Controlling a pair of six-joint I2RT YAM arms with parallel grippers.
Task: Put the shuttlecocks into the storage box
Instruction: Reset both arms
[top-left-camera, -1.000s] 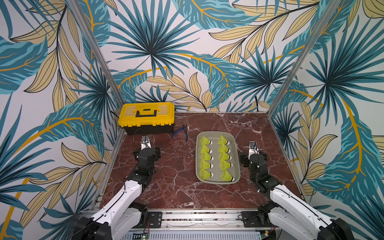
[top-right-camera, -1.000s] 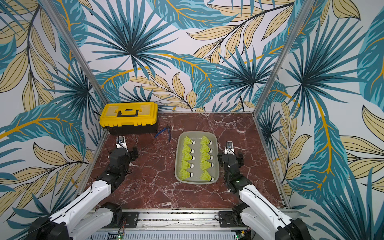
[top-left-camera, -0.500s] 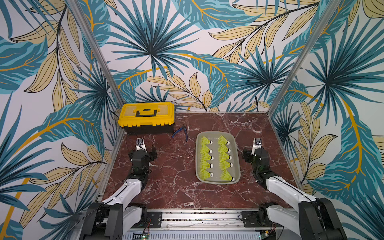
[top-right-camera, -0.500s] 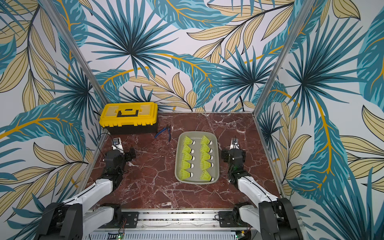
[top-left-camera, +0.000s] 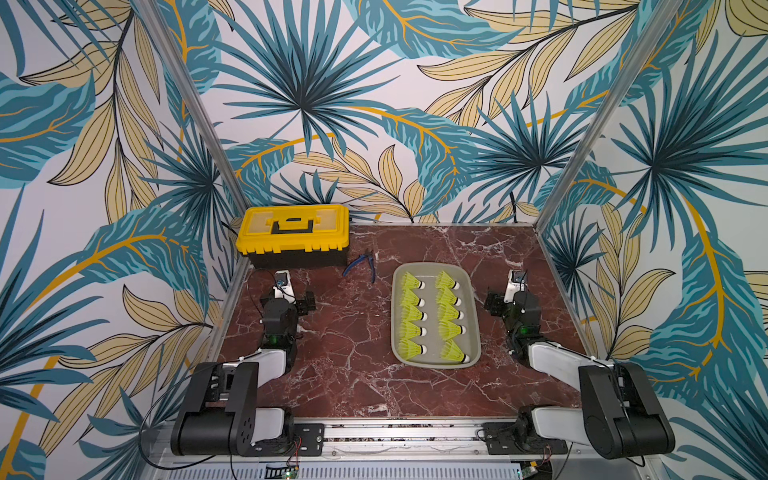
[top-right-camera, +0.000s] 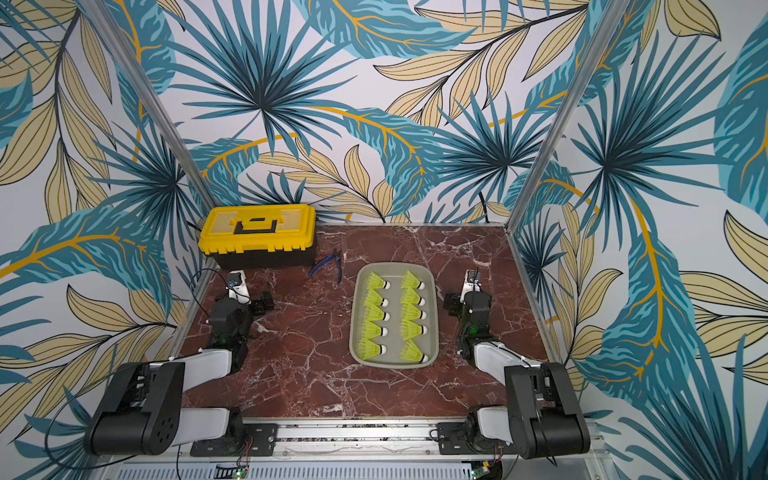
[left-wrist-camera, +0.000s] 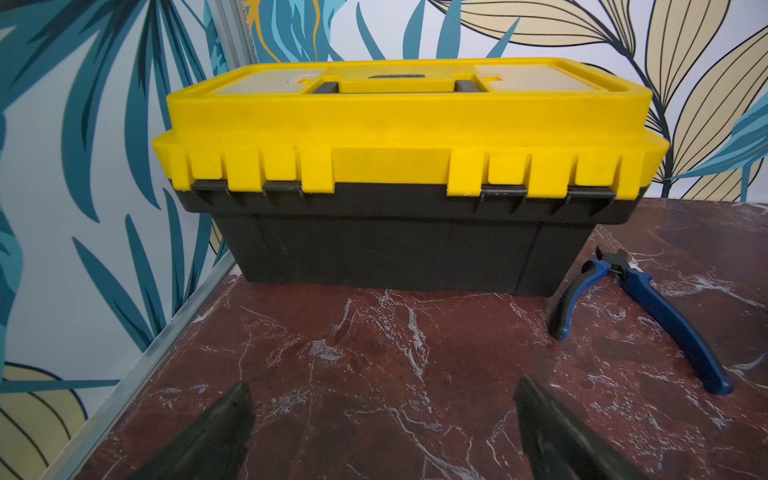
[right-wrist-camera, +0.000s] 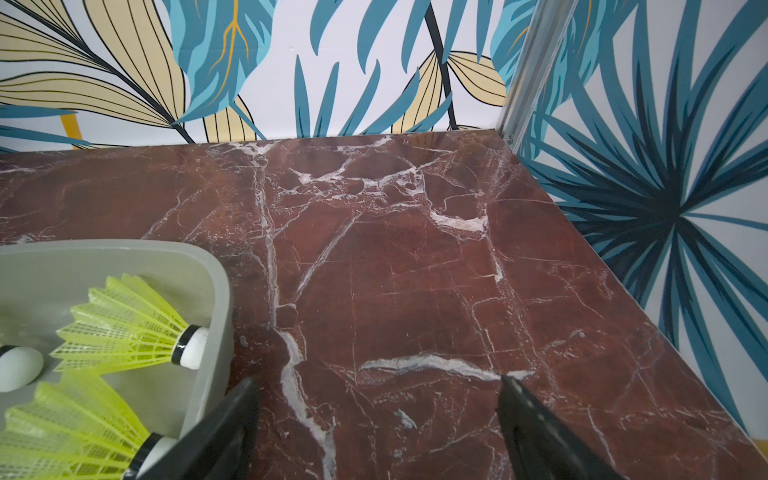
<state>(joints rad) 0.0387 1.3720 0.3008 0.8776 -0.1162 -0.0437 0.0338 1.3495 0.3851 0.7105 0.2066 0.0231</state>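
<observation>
Several neon yellow-green shuttlecocks (top-left-camera: 409, 307) (top-right-camera: 409, 309) lie in two columns inside the grey storage box (top-left-camera: 435, 363) (top-right-camera: 394, 363), white tips pointing right, in both top views. In the right wrist view two of these shuttlecocks (right-wrist-camera: 124, 328) sit in the storage box's corner (right-wrist-camera: 220, 291). My right gripper (top-left-camera: 509, 291) (right-wrist-camera: 378, 381) hovers open just right of the box, nothing between its fingers. Left of the table's middle, my left gripper (top-left-camera: 286, 291) (left-wrist-camera: 383, 385) stands open and empty over bare marble, facing the toolbox.
A yellow-lidded black toolbox (top-left-camera: 295, 232) (left-wrist-camera: 395, 166) stands shut at the back left. Blue-handled pliers (top-left-camera: 361, 264) (left-wrist-camera: 648, 307) lie beside it. Patterned walls with metal posts close off the left, right and back. Both arms are folded near the front rail (top-left-camera: 399, 432).
Both arms have folded back toward their bases at the front rail. The right gripper drifted slightly away from the box. The shuttlecocks have not moved.
</observation>
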